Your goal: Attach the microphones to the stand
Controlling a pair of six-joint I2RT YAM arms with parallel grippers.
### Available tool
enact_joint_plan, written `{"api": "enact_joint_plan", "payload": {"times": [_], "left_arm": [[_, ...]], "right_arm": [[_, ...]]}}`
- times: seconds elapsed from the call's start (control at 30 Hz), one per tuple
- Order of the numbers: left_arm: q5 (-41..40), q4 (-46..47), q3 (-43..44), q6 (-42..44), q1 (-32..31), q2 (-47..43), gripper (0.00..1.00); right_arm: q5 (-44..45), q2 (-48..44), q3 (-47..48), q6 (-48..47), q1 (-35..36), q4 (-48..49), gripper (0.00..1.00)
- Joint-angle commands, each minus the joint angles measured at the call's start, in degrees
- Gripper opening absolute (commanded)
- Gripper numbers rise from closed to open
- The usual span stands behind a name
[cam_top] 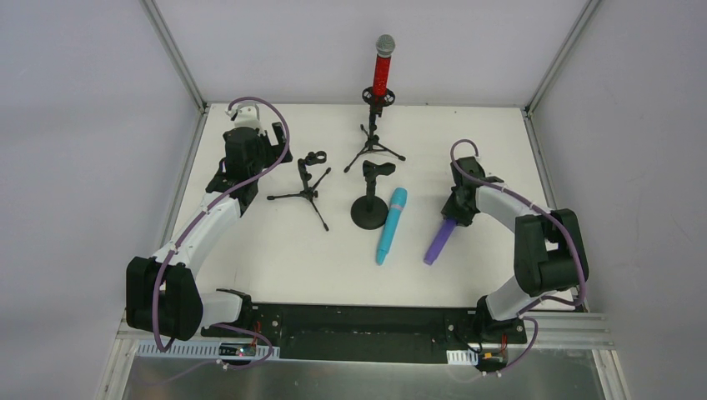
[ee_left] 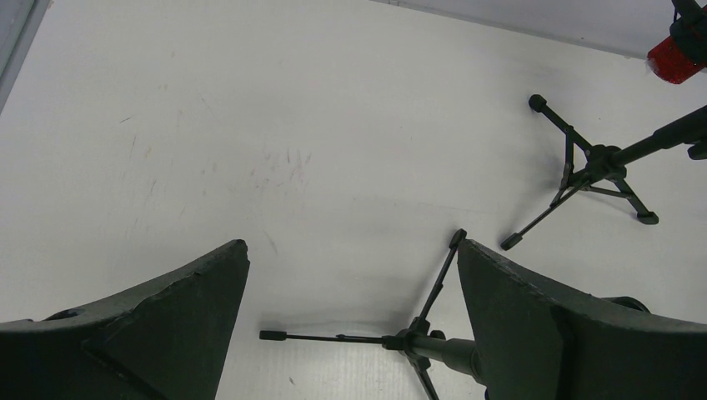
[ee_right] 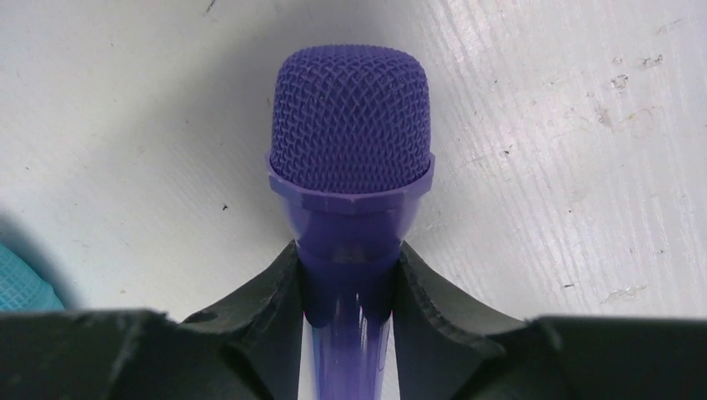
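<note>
The red microphone [cam_top: 382, 71] with a silver mesh head stands upright in the tripod stand [cam_top: 373, 137] at the back; its red body [ee_left: 677, 58] shows in the left wrist view's corner. The cyan microphone [cam_top: 390, 225] lies on the table in the middle. To its right lies the purple microphone [cam_top: 439, 242], and my right gripper [cam_top: 457, 215] is shut on its neck. In the right wrist view both fingers press the neck just under the purple mesh head [ee_right: 350, 125], the right gripper [ee_right: 350, 258] low over the table. My left gripper [ee_left: 352, 250] hangs open and holds nothing.
A small tripod stand with a clip [cam_top: 308, 179] stands right of my left gripper [cam_top: 236, 179], and its legs [ee_left: 417, 337] show between the left fingers. A round-base stand [cam_top: 371, 208] with a clip stands beside the cyan microphone [ee_right: 21, 279]. Walls enclose the table.
</note>
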Motion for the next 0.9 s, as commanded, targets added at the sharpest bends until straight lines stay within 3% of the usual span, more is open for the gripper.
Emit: {"api": "enact_joint_plan", "payload": {"times": [0.0, 0.57, 0.87], "left_arm": [[0.7, 2.2, -0.1, 0.2, 0.0, -0.4, 0.95], [0.3, 2.2, 0.1, 0.4, 0.0, 0.0, 0.95], [0.3, 2.2, 0.1, 0.6, 0.0, 0.5, 0.95]], "right_arm": [[-0.6, 0.8, 0.9, -1.7, 0.6, -0.8, 0.0], [-2.3, -14.3, 7.1, -5.6, 4.1, -2.2, 0.0], [-8.0, -30.1, 5.3, -3.0, 4.1, 8.7, 0.0]]}}
